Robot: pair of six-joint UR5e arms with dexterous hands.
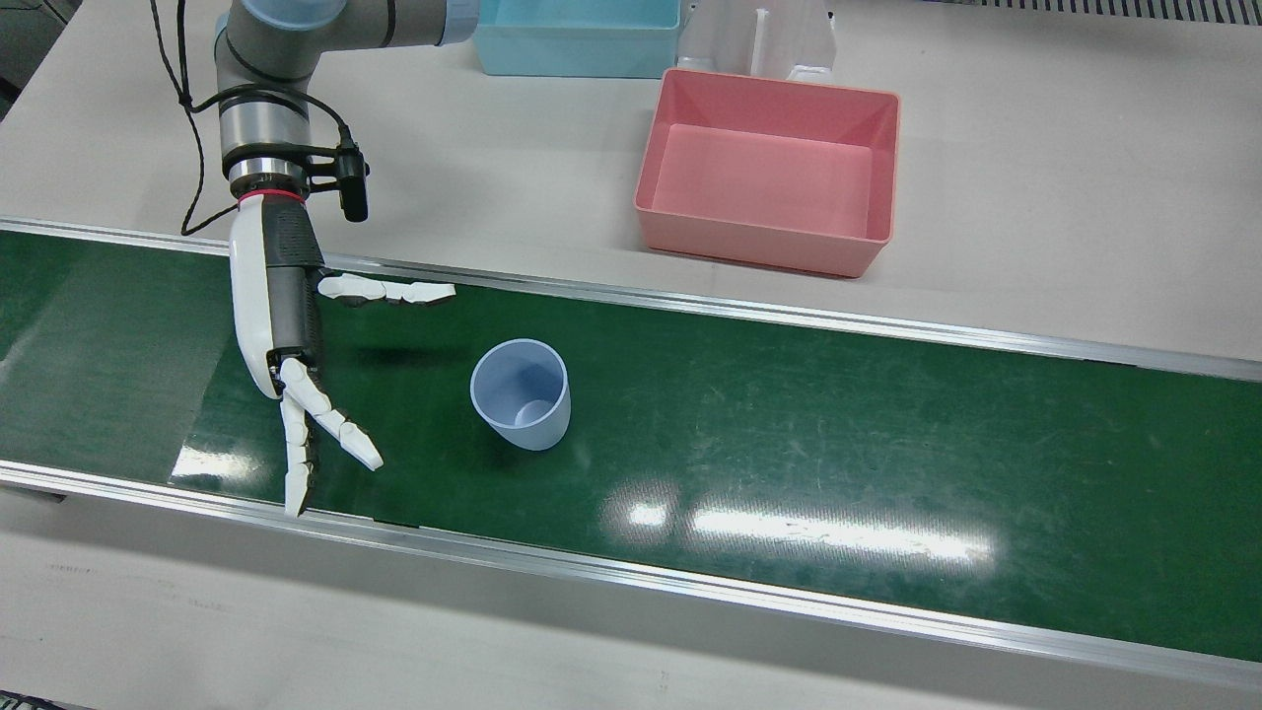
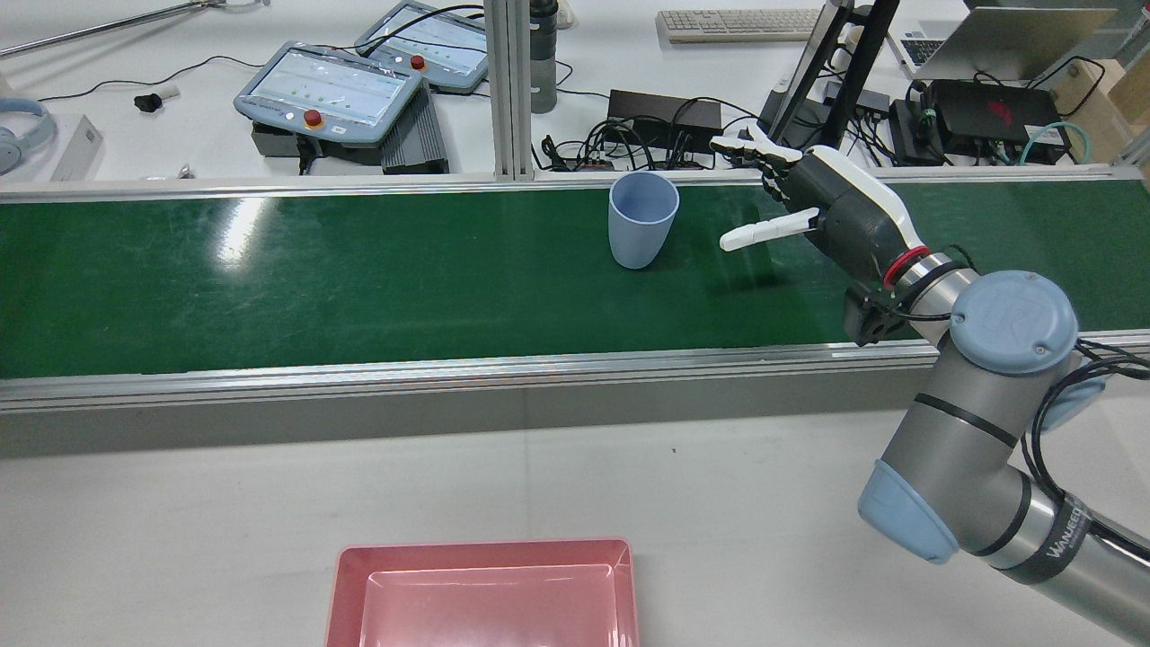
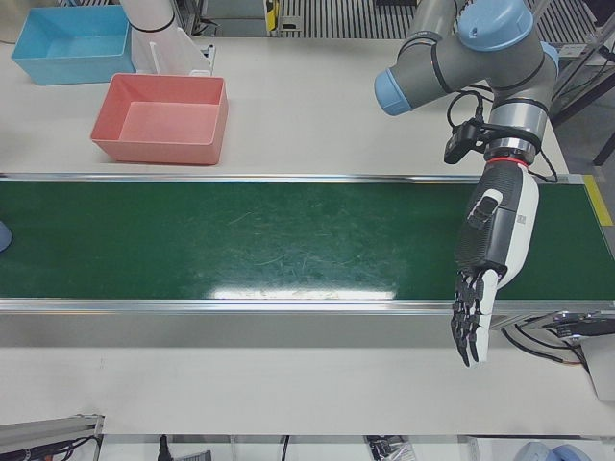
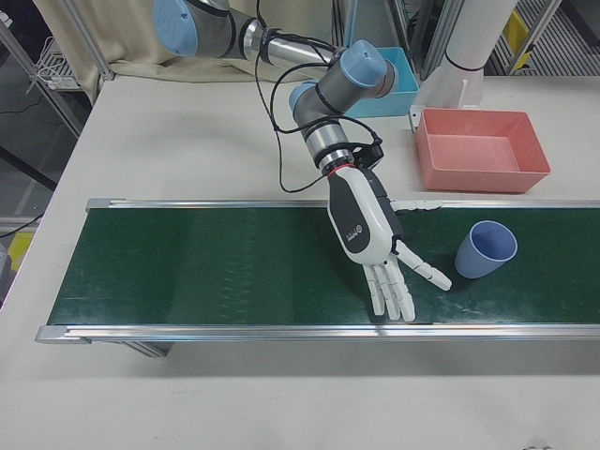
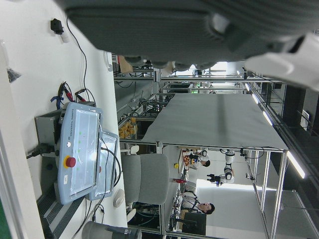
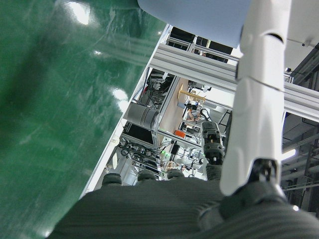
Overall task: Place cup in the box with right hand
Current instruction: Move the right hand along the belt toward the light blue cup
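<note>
Cup (image 1: 521, 394): one, pale blue, upright, mouth up, empty; standing on the green belt near its middle, touched by nothing.
Right hand (image 1: 296, 380): one, white and dark grey; over the belt beside the cup, apart from it; fingers spread and extended, thumb (image 1: 389, 291) stretched out sideways toward the cup's side; holding nothing.
Right arm (image 2: 970, 431): grey with blue caps, red ring at the wrist, small black camera clamped there.
Pink box (image 1: 769, 173): one, rectangular, empty, on the pale table on the robot's side of the belt, well apart from the cup.
Blue box (image 1: 577, 35): one, light blue, further back on the same table, near the white pedestal (image 1: 759, 39).
Left hand (image 3: 485, 269): one, hanging over the far end of the belt, fingers straight and pointing nearly level out past the belt's edge, apart, holding nothing.
Belt (image 1: 887, 463): one, dark green, scuffed, glare patches from overhead lights, framed by aluminium rails.
Table (image 1: 1085, 197): pale grey, bare apart from the two boxes and pedestal.
Room beyond, rear view: two teach pendants (image 2: 328, 90) with red buttons, keyboard (image 2: 737, 22), headphones (image 2: 22, 130), black electronics and tangled cables, an upright aluminium post (image 2: 508, 85).
</note>
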